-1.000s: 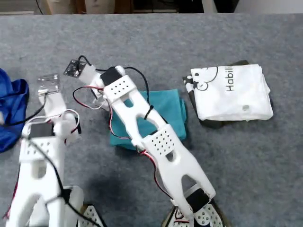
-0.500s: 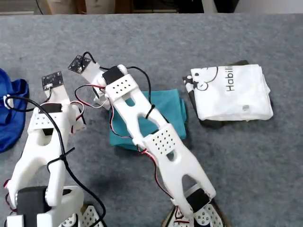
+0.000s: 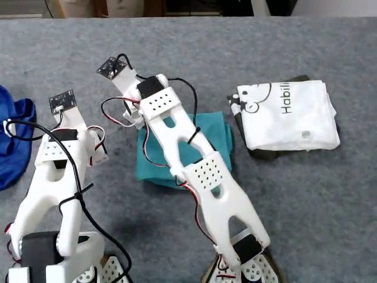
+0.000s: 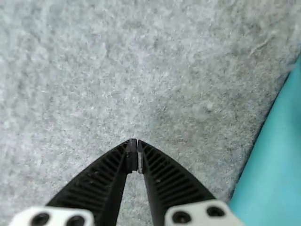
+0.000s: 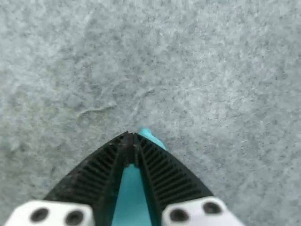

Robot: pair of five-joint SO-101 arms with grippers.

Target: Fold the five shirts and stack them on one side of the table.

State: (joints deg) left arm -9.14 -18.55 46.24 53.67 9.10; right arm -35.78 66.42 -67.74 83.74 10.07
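A folded teal shirt [image 3: 203, 138] lies mid-table, partly under the right arm [image 3: 177, 135]. My right gripper [image 5: 134, 140] is shut at the shirt's far-left corner, with teal cloth [image 5: 146, 134] poking out past its tips and showing between the fingers. My left gripper [image 4: 134, 154] is shut on nothing, just above the grey felt, with the teal shirt's edge [image 4: 277, 179] close beside it. A folded white shirt [image 3: 288, 115] lies on a dark one [image 3: 238, 121] at the right. A crumpled blue shirt [image 3: 13, 141] sits at the table's left edge.
The grey felt table [image 3: 235, 53] is bare along the far side and at the front right. The left arm [image 3: 53, 177] stands between the blue shirt and the teal shirt. Both arm bases sit at the near edge.
The right arm's wrist has swung to the right and farther back over the teal shirt's corner. The left arm lowered its gripper a second ago, then held still.
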